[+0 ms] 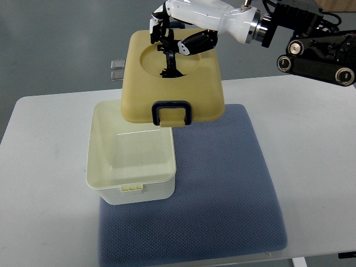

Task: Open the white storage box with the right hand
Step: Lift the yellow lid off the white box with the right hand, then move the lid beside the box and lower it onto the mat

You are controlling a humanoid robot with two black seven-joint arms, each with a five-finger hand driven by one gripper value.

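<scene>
One right hand grips the lid above the white storage box.

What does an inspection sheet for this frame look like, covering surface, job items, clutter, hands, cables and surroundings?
Surface: white table with a blue mat on it.
Job's things: white storage box open and empty, partly on the mat; tan lid lifted clear, its dark latch facing the camera.
Clutter: nothing seen.
Hands: right hand grips the lid at the round recess on its top; left hand not in view.
Cables: dark cables on the right arm.
Surroundings: grey floor; metal object behind the lid, unclear.
</scene>
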